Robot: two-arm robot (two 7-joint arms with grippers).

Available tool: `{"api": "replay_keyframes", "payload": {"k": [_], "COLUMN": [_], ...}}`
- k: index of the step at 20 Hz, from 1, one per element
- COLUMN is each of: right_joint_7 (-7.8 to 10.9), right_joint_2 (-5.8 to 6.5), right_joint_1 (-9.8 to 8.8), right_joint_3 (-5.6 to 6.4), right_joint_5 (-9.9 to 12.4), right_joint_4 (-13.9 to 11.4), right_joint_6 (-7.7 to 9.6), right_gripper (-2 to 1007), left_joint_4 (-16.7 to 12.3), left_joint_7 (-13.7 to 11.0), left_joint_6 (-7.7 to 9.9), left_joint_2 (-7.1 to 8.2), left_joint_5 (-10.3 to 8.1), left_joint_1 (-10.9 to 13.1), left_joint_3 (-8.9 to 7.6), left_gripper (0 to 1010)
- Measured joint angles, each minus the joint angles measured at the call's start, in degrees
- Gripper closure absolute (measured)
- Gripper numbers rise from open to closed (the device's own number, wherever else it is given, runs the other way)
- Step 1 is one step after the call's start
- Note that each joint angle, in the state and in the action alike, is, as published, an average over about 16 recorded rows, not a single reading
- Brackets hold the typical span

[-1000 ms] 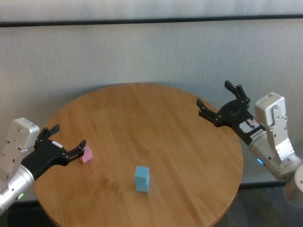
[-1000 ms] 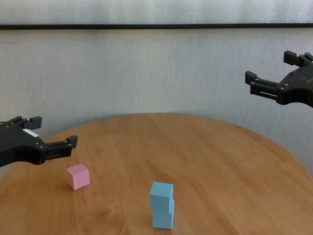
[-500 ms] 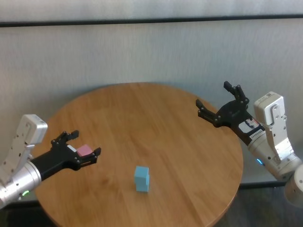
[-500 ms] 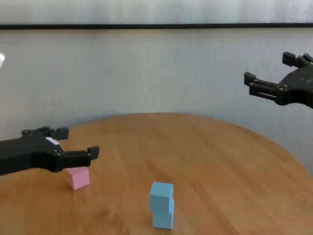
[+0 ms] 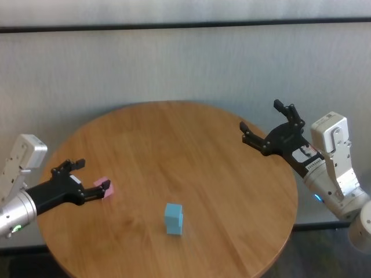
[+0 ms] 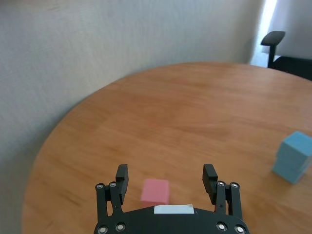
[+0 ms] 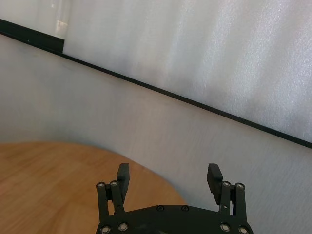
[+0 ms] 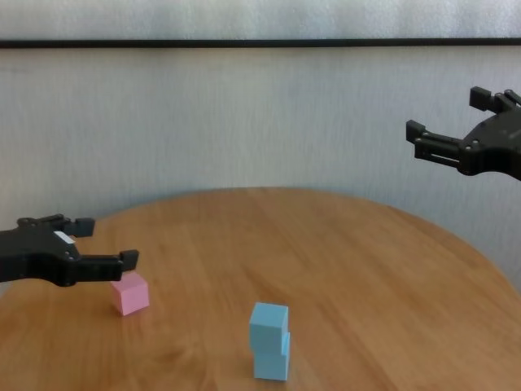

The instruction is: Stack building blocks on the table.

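L gripper (image 6: pixel 166 176) fingers (image 6: pixel 122 173) wide, holding nothing, low over pink block (image 6: pixel 156 190), at worktop (image 5: pixel 191 145) left side. White label on gripper, text unreadable. Two blue blocks (image 8: pixel 269 340) stacked near front-centre. R gripper (image 5: pixel 271 124) fingers wide, empty, raised at right rim.

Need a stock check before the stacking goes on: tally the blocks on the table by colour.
Light blue blocks: 2, stacked one on the other: top block, bottom block
Pink block: 1, standing alone on the table
Total: 3
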Motion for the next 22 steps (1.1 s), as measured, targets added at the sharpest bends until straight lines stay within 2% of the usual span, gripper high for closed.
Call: {"api": "replay_keyframes", "payload": {"k": [7, 14, 17, 22], "right_joint_7": [0.04, 0.05, 0.05, 0.05], "right_joint_2": [0.03, 0.05, 0.05, 0.06], "right_joint_1": [0.02, 0.02, 0.02, 0.02], "right_joint_3": [-0.03, -0.05, -0.06, -0.06], "right_joint_5": [0.05, 0.09, 0.1, 0.11], "right_joint_4": [-0.03, -0.06, -0.06, -0.07], "right_joint_6": [0.08, 0.12, 0.13, 0.15], "right_gripper": [0, 0, 0, 0], "left_joint_4": [7.15, 14.09, 16.2, 17.77], "left_joint_7": [-4.73, -9.31, -10.18, -10.67], "left_joint_6": [-1.39, -3.16, -3.08, -1.9], "left_joint_2": [-1.68, -3.03, -3.09, -2.86], "left_joint_5": [-1.01, -1.13, -0.65, 0.12], "left_joint_1": [-3.91, -8.44, -10.14, -11.82], "left_joint_3": [0.65, 2.52, 3.35, 4.27], "left_gripper": [11, 11, 11, 11]}}
